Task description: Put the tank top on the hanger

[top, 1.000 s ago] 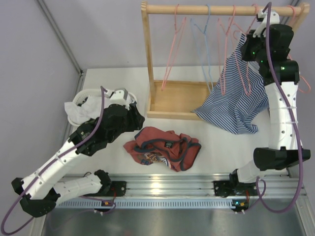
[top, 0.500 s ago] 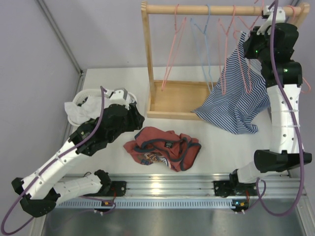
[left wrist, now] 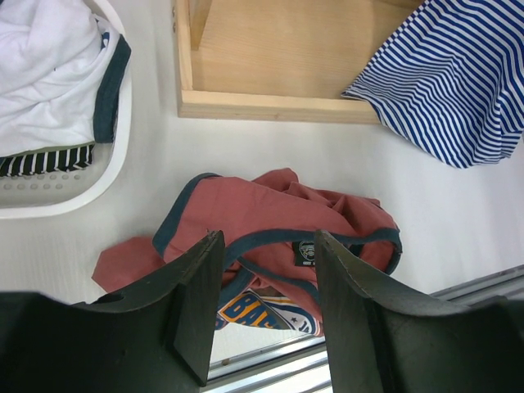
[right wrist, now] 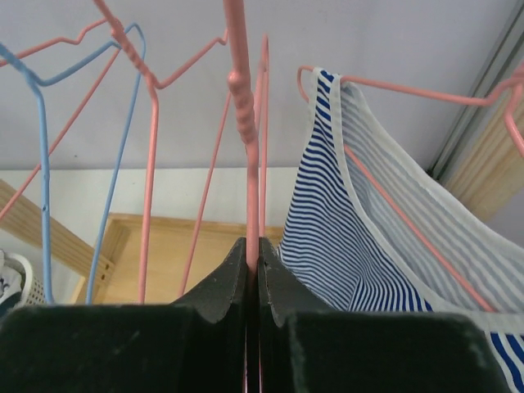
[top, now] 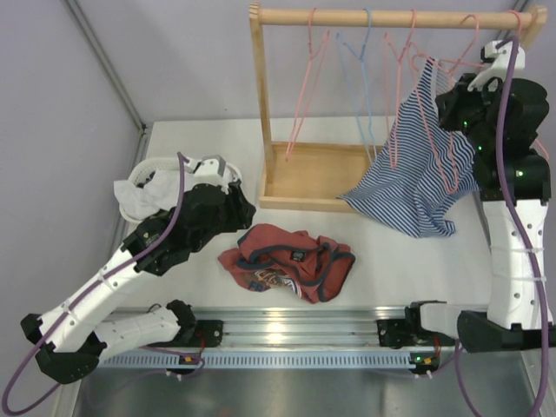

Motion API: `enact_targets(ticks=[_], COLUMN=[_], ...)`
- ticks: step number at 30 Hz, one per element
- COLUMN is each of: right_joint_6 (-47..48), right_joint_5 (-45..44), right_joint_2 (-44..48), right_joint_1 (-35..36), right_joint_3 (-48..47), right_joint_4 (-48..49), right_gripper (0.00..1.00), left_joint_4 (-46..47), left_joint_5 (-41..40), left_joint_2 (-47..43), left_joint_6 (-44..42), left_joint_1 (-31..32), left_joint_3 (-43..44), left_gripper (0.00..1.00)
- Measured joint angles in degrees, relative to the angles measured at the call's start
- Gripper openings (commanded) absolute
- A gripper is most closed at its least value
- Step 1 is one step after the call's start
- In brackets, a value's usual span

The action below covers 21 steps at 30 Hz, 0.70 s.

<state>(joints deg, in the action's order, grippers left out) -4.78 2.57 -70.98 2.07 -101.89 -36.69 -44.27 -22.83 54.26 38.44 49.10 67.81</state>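
The left hand (left wrist: 266,246) hangs spread over the one rust-red tank top (left wrist: 278,201), which lies crumpled on the tabletop (top: 382,261). Farther back, one striped top (top: 417,182) and one blue hanger (right wrist: 42,205) hang from the rail (top: 382,16). There the right hand (right wrist: 252,246) is pinching one pink hanger (right wrist: 243,123).

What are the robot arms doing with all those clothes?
The right gripper is pinched shut on a thin pink hanger up at the wooden rack, next to a striped top hanging there. The left gripper hovers open over the red tank top, which lies crumpled on the table. So the red top is not on the hanger yet.
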Motion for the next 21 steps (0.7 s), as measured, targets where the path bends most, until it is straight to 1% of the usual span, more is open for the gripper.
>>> enact_targets(ticks=[3, 8, 13, 18, 21], right_joint_6=[-0.22, -0.42, -1.86, -4.59, -7.10], right_joint_5=[0.13, 0.52, 1.07, 4.00, 7.56], right_joint_2=[3.28, 4.74, 7.78, 14.99, 20.68], right_joint_1=[-0.02, -0.02, -0.02, -0.02, 0.00], right_joint_3=[2.23, 2.93, 7.17, 14.97, 21.73], right_joint_4=[-0.28, 0.00, -2.38, -6.91, -9.14], right_gripper=[0.00, 0.00, 0.00, 0.00, 0.00], left_joint_4=[0.37, 0.57, 0.81, 1.01, 1.70], left_joint_5=[0.24, 0.81, 0.96, 1.81, 2.51], left_joint_2=[0.24, 0.76, 0.76, 0.76, 0.79], left_joint_6=[0.00, 0.00, 0.02, 0.31, 0.50], left_joint_1=[0.00, 0.00, 0.00, 0.00, 0.00], left_joint_3=[-0.22, -0.74, -1.53, -3.23, -5.14], left_gripper=[0.53, 0.53, 0.53, 0.53, 0.52])
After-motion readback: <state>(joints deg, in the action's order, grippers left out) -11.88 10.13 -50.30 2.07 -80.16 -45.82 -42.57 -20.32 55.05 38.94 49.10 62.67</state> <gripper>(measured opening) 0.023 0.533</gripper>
